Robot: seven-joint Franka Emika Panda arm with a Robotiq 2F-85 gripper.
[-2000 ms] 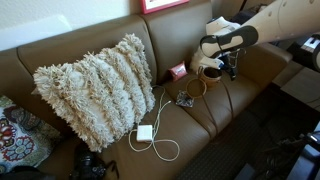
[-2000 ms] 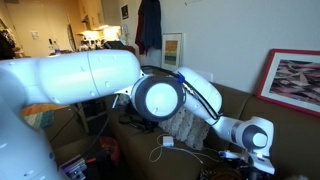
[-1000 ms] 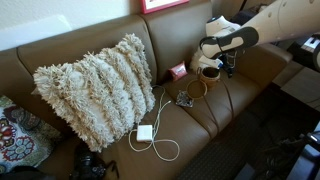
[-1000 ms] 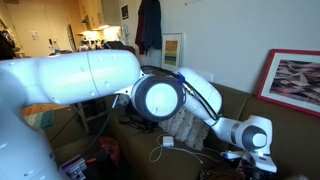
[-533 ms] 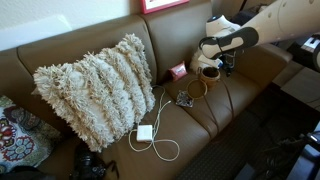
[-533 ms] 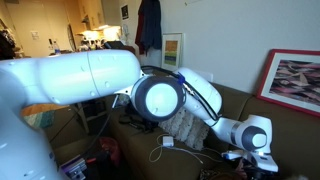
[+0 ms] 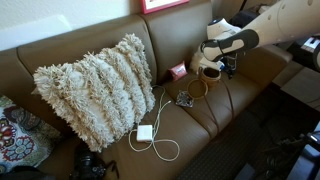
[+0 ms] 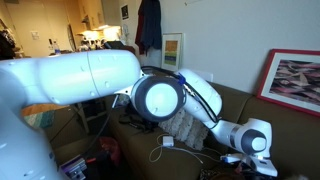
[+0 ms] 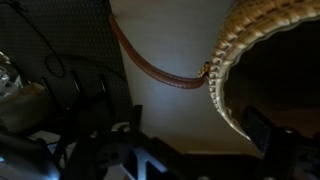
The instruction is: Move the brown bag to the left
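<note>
Woven tan rim and thin hoop handle (image 9: 150,65) of the brown bag (image 9: 245,35) filled the wrist view, and the fingers stood fully apart. An exterior view put the bag at the back edge of the sofa seat (image 7: 200,120) near its right corner, the gripper (image 7: 229,67) just beside it. Pinching only the hoop might have swung it into the pink box (image 7: 178,71), unseen from the wrist.

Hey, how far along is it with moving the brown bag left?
Early. Done: the gripper is at the bag, at the sofa's end past the pink box. In hand: lining up, with the woven rim and handle close in the wrist view; it does not grip yet. Left: lift and carry it left.
</note>
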